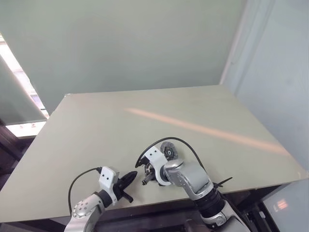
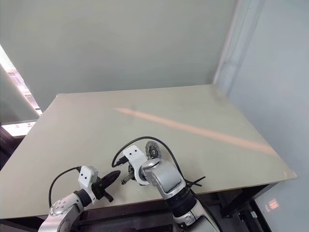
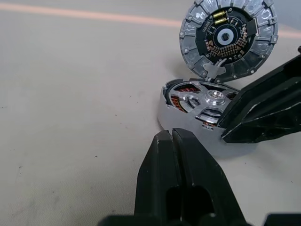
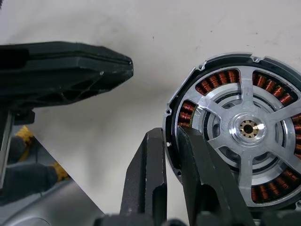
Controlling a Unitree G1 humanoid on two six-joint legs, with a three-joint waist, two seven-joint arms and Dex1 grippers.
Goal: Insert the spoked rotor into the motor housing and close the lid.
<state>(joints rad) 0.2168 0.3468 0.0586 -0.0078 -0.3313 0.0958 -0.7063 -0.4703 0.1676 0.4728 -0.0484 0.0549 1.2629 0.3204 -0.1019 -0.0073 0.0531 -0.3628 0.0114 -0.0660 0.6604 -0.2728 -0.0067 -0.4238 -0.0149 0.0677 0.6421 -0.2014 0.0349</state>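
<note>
The motor housing (image 4: 235, 136) lies flat on the table (image 1: 193, 111) near its front edge, at about 6 o'clock in the head views. The spoked rotor (image 3: 207, 100) is already seated inside it, silver spokes over the ring of copper coils, so judge the insertion step done. The lid (image 3: 228, 38) stands open and nearly upright at the housing's 12 o'clock edge, its ribbed rim and dark hub facing you. The right gripper (image 4: 171, 160) pinches the housing rim between nearly closed fingers. The left gripper (image 3: 181, 155) has its fingers pressed together, holding nothing, just beside the housing. Your next move is to tip the lid down squarely onto the housing while the rim stays steadied.
</note>
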